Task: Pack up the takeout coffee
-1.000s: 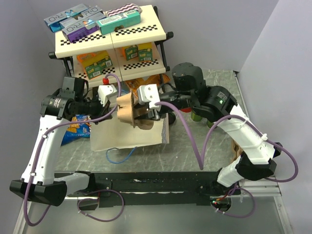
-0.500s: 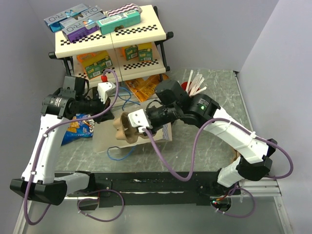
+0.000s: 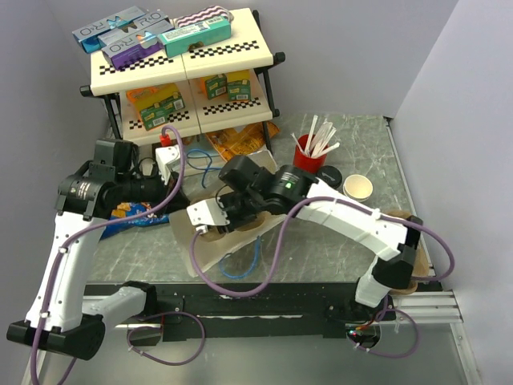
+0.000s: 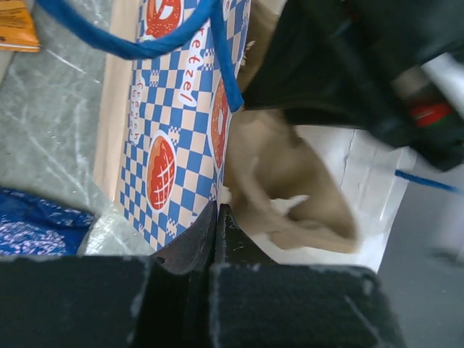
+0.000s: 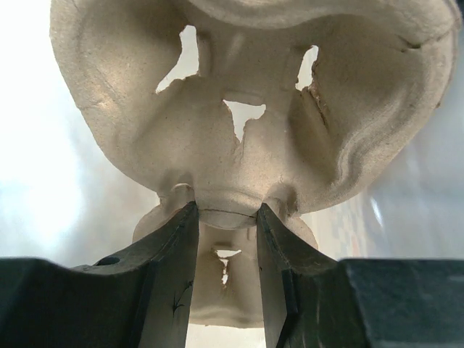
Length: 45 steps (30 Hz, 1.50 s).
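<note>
The takeout coffee cup (image 3: pixel 357 188), green with a cream inside, stands open on the table at the right. A separate container with a black lid (image 3: pixel 329 175) on stands beside it. My right gripper (image 3: pixel 215 228) is shut on the middle ridge of a brown pulp cup carrier (image 3: pixel 240 224) and holds it in the mouth of the paper bag (image 3: pixel 232 249). The wrist view shows its fingers (image 5: pixel 177 246) clamped on the carrier (image 5: pixel 246 94). My left gripper (image 3: pixel 178 200) is shut on the rim of the blue-checkered bag (image 4: pixel 167 145); its tips (image 4: pixel 216 217) pinch the paper beside the carrier (image 4: pixel 290 188).
A red cup of white sticks (image 3: pixel 309 151) stands behind the lid. A two-tier shelf rack (image 3: pixel 184 56) with boxes is at the back. Orange snack packs (image 3: pixel 240 140) and a blue chip bag (image 3: pixel 128 212) lie near the bag. A brown object (image 3: pixel 407 277) sits at the front right edge.
My right arm has moved down, carrying the carrier into the bag's mouth. The bag has tipped toward the front. The red cup, lid and green cup have come into view.
</note>
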Each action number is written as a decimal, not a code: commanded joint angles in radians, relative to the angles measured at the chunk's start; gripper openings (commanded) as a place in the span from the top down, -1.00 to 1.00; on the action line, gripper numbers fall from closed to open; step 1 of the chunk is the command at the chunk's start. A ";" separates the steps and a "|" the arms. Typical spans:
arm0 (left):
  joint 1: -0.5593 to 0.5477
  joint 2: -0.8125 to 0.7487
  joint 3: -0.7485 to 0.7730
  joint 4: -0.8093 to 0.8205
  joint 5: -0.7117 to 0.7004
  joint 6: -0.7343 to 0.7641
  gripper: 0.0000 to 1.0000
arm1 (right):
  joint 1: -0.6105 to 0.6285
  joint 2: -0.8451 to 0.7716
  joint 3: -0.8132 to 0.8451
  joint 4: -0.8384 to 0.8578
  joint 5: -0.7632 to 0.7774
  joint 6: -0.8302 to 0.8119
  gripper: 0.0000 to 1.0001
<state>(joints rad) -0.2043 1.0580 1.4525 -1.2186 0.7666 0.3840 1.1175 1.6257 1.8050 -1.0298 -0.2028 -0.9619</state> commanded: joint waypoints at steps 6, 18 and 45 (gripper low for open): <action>-0.023 0.063 0.071 -0.094 0.118 -0.002 0.99 | 0.025 0.066 0.065 -0.200 0.164 -0.090 1.00; -0.084 0.138 0.079 -0.120 0.140 -0.011 0.99 | 0.005 0.134 0.082 -0.380 0.143 -0.127 1.00; -0.112 0.266 0.069 -0.153 0.152 0.102 0.82 | -0.081 0.148 -0.262 -0.138 0.179 -0.106 1.00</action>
<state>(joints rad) -0.3077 1.3140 1.5150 -1.3514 0.8566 0.4461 1.0550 1.7664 1.5764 -1.2270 0.0063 -1.0252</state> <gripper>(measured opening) 0.083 0.411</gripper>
